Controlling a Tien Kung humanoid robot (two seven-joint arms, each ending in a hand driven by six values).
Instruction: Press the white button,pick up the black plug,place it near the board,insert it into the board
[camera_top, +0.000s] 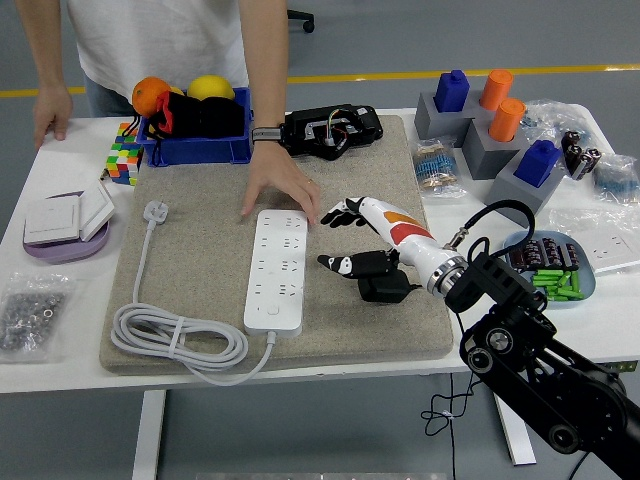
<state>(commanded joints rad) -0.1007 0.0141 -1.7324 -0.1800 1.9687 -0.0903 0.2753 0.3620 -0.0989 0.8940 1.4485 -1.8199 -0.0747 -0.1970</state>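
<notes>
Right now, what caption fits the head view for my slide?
Robot's right hand hovers over black plug while a person's hand touches the white power strip.
</notes>
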